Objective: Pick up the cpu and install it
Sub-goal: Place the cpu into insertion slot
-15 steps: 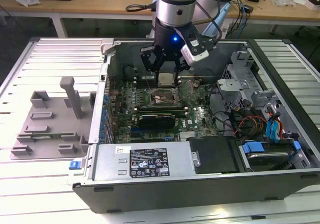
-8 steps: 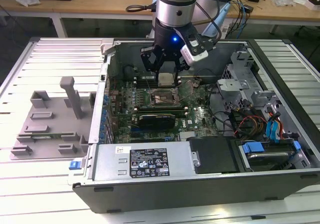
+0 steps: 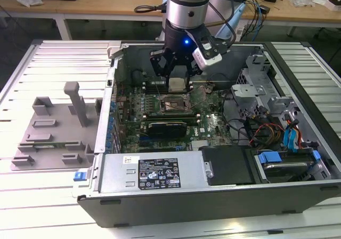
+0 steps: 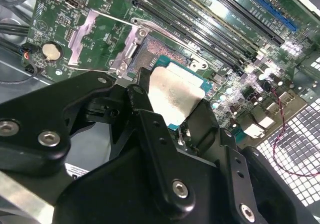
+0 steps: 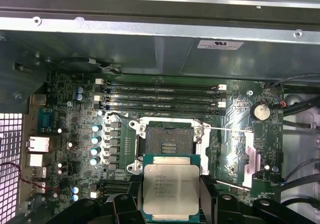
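Gripping the cpu (image 5: 171, 189) by two opposite edges, the gripper (image 3: 176, 81) is closed snug on the chip, silvery top up, and hangs inside the open pc case (image 3: 160, 204) over the motherboard (image 5: 75, 134). In the first wrist view the chip overlaps the near edge of the socket (image 5: 167, 143), so it looks raised and a bit off to one side, not seated. Socket's bare and its metal load plate (image 5: 248, 164) is flipped back, so nothing's blocking it. Doing this bit well, imo: keep the chip dead level, square its edges to the frame, and go straight down with no sliding, since those pins probably bend easy. The grey tray (image 3: 48, 146) sits out on the bench (image 3: 53, 58), well apart.
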### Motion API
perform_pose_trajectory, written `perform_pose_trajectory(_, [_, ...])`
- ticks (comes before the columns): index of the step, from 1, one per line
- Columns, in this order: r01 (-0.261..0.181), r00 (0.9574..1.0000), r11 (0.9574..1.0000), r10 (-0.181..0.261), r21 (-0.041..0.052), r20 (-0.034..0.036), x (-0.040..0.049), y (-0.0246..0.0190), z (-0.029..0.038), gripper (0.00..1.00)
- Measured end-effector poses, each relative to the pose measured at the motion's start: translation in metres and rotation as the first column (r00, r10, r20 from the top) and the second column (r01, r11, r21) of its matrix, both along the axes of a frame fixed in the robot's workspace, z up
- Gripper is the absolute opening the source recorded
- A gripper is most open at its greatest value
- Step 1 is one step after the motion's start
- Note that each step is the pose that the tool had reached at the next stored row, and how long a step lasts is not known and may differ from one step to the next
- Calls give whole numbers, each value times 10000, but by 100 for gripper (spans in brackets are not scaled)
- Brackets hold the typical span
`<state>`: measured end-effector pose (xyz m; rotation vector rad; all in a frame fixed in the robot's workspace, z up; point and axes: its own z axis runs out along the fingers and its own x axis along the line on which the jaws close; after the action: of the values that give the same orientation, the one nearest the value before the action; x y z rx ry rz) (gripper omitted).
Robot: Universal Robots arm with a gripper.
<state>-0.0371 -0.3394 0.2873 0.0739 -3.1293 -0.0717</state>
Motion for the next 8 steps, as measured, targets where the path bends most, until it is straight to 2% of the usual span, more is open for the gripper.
perform_pose_trajectory(2, [4,10000,10000,-4,1,0,1,0,-1,55])
perform_pose_trajectory(4, [350,9994,9994,-350,0,0,2,-1,-1,55])
perform_pose_trajectory(5, [730,9973,9973,-730,0,0,2,-1,-2,55])
perform_pose_trajectory(7, [1104,9939,9939,-1104,1,0,2,-1,-2,55])
perform_pose_trajectory(8, [1665,9860,9860,-1665,1,1,2,-1,-3,55])
